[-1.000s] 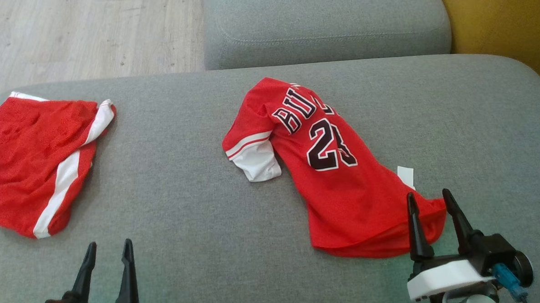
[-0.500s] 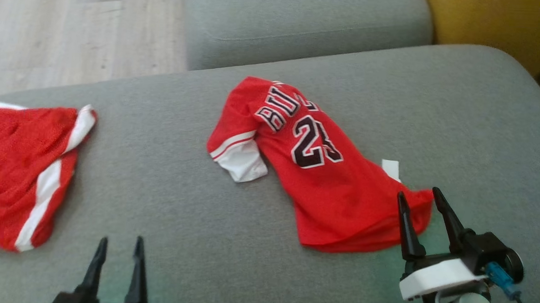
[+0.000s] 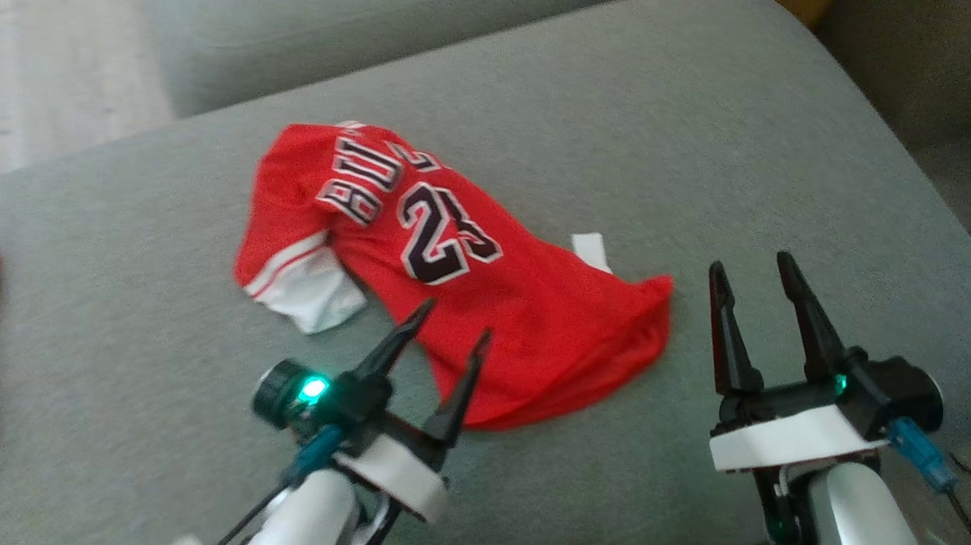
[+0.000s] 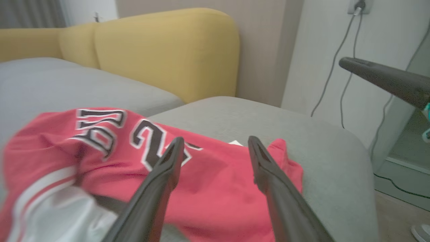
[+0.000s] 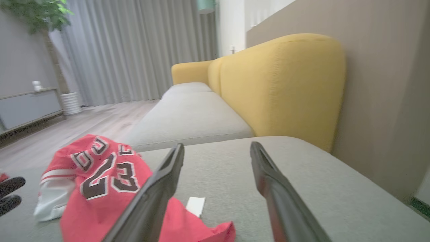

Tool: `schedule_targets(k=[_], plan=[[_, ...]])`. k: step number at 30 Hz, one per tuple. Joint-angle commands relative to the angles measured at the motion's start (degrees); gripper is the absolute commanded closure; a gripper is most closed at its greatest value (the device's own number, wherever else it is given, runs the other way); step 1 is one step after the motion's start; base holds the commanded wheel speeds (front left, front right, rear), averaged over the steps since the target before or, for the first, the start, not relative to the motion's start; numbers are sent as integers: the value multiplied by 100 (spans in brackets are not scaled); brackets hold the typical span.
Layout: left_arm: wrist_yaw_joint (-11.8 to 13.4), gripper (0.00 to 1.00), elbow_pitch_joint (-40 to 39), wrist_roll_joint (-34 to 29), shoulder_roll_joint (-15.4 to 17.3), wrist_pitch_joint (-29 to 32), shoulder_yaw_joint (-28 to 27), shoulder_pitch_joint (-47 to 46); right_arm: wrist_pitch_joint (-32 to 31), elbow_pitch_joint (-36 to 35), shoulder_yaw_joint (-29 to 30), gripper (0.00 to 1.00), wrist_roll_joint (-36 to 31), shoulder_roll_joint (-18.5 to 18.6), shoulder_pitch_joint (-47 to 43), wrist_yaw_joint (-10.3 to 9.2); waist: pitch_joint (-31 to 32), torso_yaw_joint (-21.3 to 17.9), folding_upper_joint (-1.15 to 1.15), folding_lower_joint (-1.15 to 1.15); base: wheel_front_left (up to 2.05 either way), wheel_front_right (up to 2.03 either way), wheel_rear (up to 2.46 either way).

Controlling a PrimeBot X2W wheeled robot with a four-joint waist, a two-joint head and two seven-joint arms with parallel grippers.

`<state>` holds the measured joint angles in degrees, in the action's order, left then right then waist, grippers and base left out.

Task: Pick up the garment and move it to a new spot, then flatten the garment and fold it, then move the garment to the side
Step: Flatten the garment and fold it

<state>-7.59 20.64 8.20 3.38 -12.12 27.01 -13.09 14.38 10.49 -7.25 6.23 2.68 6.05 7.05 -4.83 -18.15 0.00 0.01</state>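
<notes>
Spreading across the head view, a grey sofa cushion (image 3: 704, 135) carries the crumpled red number 23 jersey (image 3: 532, 324) near its middle. The left claw (image 3: 456, 319) hovers open over the jersey's near edge. The right claw (image 3: 749, 262) stands open just beside its hem, near a white tag (image 3: 591, 248).

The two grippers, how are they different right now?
The left gripper has its fingertips over the red jersey; the right gripper is beside the jersey, over bare grey cushion. The left gripper's fingers lean to the right in the head view; the right gripper's fingers point nearly straight up it. Both are open and hold nothing.
</notes>
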Motion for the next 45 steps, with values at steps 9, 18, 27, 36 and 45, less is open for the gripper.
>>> schedule_targets(k=[9,18,27,36,45], plan=[[11,0,839,312,-41,249,1056,-1063,62,-485,-129,0,256,20,258,44,-603,-1111,0,-1,0,0,0],[237,0,1937,60,-48,632,1574,-1412,62,-595,-45,0,402,20,211,44,-762,-1244,0,-1,0,0,0],[441,100,2220,-19,-49,575,1913,-1544,62,-534,-43,0,444,20,223,44,-643,-1049,0,-1,0,0,0],[548,100,879,791,115,532,1751,-1088,62,-478,162,0,403,20,-20,44,-358,-247,0,-1,0,0,0],[1099,100,-714,1469,1699,1060,768,248,62,-373,186,0,383,20,-136,44,-54,652,0,-1,0,0,0]])
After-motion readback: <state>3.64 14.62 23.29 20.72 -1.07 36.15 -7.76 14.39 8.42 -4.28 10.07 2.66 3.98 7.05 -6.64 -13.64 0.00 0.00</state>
